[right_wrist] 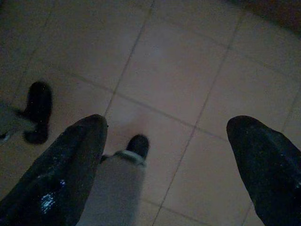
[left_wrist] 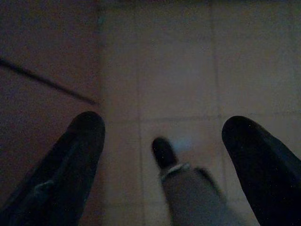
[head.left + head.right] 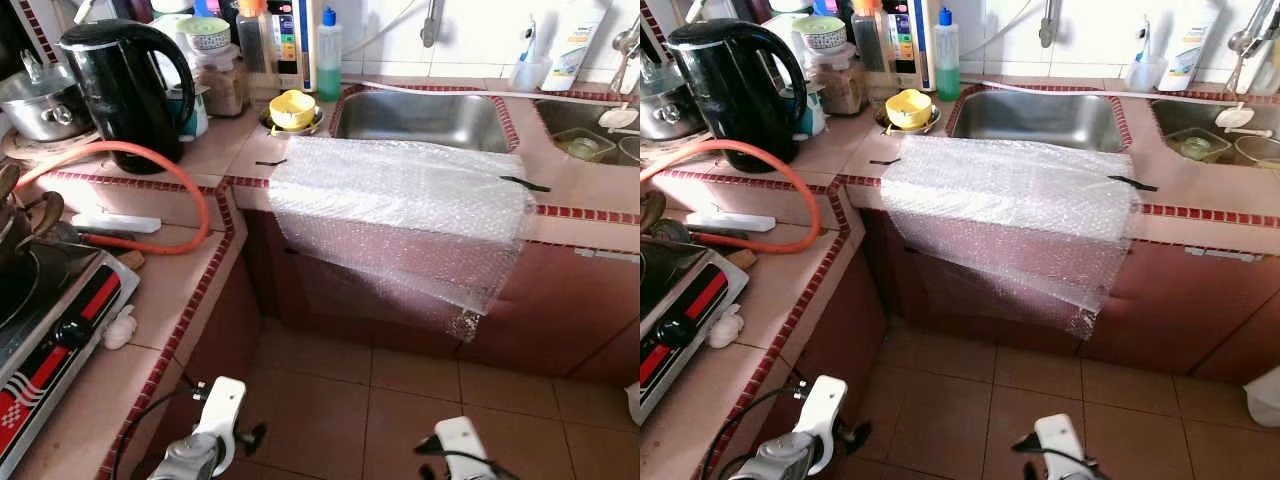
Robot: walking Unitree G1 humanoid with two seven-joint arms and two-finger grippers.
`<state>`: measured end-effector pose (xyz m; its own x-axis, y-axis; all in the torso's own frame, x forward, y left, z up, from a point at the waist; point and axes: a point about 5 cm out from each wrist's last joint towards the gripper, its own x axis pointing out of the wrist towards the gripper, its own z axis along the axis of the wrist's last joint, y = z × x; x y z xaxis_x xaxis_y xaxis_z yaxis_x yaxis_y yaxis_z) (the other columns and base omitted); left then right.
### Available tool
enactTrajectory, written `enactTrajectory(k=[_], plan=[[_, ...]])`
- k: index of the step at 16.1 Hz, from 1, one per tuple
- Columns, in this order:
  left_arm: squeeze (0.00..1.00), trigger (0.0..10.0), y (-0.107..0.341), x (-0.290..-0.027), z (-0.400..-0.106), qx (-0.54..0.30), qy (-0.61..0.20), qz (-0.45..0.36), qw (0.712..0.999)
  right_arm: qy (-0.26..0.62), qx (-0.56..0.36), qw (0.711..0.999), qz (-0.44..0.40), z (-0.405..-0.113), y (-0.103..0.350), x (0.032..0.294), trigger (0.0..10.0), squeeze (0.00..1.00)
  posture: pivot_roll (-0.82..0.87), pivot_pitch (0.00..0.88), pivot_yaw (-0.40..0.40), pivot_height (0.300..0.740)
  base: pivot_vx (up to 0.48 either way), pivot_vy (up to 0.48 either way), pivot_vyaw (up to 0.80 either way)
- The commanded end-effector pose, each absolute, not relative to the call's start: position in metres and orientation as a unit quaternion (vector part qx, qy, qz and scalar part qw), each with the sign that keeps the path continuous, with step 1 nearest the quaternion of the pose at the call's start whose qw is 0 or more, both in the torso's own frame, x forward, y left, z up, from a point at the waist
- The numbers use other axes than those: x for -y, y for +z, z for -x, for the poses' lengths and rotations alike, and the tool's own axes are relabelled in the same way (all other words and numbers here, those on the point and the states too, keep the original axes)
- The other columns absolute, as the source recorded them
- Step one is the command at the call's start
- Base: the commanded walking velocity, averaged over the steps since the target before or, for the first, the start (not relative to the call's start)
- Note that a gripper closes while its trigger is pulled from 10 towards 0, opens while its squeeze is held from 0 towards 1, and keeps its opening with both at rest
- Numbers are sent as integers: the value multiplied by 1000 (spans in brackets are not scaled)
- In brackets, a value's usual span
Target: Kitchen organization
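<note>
- Standing before the sink (image 3: pixel 420 120), the robot had not yet begun any handling; both arms hung low over the floor tiles (image 3: pixel 330 410).
- Left gripper (image 2: pixel 162 136) and right gripper (image 1: pixel 167 136) each had fingers spread wide, holding nothing.
- Yellow cup (image 3: pixel 292 108) sat just left of the sink, well above the grippers; bubble wrap (image 3: pixel 400 200) draped in front; next, I judged, an arm had to rise to the counter.

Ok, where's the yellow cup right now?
In the left eye view, the small yellow plastic cup sits on the tiled counter just left of the steel sink, right of the black electric kettle and in front of the green-liquid bottle.
</note>
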<state>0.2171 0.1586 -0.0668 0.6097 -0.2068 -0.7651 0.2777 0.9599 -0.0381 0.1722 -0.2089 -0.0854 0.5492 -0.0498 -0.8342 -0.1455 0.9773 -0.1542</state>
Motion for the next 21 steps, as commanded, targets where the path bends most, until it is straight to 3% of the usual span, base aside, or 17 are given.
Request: enactTrajectory(k=[1,3,5,10,17,21], plan=[[0,10000,-56,-155,-232,-383,-143,-39,912,12,-443,892,92,-185,-78,213,10000,0,-21,0,32,740,0,0,0],[0,10000,-42,-146,-248,-326,-153,-37,932,-6,-405,911,72,-199,-67,220,10000,0,-21,0,28,740,0,0,0],[0,10000,-1,-137,-277,-190,-174,-12,966,-26,-319,945,67,-229,-42,231,10000,0,-18,0,25,740,0,0,0],[0,10000,47,-133,-285,-86,-187,8,979,-15,-175,984,40,-261,6,212,10000,0,-19,8,45,740,0,0,0],[0,10000,98,-125,-280,13,-166,-1,986,-23,-13,998,62,-269,85,189,10000,0,-36,24,73,740,0,0,0],[0,10000,103,-121,-286,7,-172,7,985,-20,-24,998,57,-268,89,182,10000,0,-43,29,87,740,0,0,-387]])
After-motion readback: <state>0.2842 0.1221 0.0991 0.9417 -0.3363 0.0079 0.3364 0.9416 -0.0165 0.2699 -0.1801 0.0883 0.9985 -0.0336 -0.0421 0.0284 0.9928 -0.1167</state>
